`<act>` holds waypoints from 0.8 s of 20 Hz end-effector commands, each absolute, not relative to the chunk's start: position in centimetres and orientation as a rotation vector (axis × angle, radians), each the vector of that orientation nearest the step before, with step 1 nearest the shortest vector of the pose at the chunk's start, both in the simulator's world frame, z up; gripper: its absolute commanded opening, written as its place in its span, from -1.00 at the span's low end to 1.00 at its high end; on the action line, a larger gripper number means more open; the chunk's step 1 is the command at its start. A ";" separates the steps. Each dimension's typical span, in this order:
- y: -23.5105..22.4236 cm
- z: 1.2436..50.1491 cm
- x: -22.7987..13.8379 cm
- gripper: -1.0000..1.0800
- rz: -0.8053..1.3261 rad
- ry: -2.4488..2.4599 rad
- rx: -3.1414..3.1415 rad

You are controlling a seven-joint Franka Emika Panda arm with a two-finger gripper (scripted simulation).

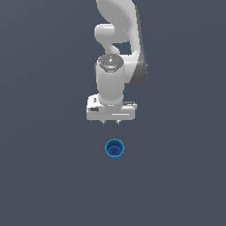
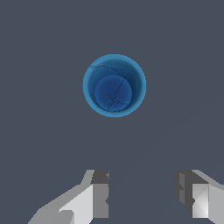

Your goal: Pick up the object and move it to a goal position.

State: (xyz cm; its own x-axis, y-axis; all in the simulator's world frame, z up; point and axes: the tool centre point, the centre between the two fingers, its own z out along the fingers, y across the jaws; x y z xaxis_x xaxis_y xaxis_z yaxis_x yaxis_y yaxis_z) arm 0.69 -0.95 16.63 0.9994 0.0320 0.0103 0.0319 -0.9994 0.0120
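**Blue cup apart from the open claw on the grey tabletop**

A small bright blue cup [image 1: 114, 148] is seen standing upright on a plain dark grey tabletop [image 1: 44, 176], its mouth turned upward. In the exterior view it lies lower in the picture than the claw [image 1: 111, 122], with bare surface showing between the two; no contact is seen. The white arm [image 1: 115, 53] is cut off at the upper edge of that picture, so its base and upper links are not shown.

In the exterior view only two tiny fingertip stubs are made out beneath the white hand body, and the gap between them is hard to judge there. The wrist view is clearer: the two fingers [image 2: 100, 197] are seen set well apart, with nothing but grey surface between them, so the claw [image 2: 146, 197] is held wide and nothing is gripped. Both fingers are cut off by the picture's edge, and their full length is not shown.

In the wrist view the cup [image 2: 114, 85] is looked into from above. A lighter rim band is seen around a darker interior, with a smaller round floor inside, which agrees with a tapering shape. Thin dark lines are seen across the inner wall and floor; whether they are cracks or render seams cannot be told. The cup's outer wall and base are hidden from this angle.
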 end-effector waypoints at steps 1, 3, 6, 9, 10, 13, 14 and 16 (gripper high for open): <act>-0.8 16.5 0.7 0.23 0.008 0.072 3.124; -0.7 16.3 0.8 0.23 -0.007 0.107 3.113; -0.4 15.8 1.0 0.23 -0.039 0.181 3.090; 0.1 15.2 1.2 0.23 -0.084 0.284 3.053; 0.2 15.0 1.3 0.23 -0.102 0.324 3.036; 0.7 14.1 1.6 0.23 -0.166 0.461 2.973; 0.9 13.8 1.7 0.23 -0.190 0.511 2.947; 1.3 13.1 1.9 0.23 -0.243 0.617 2.885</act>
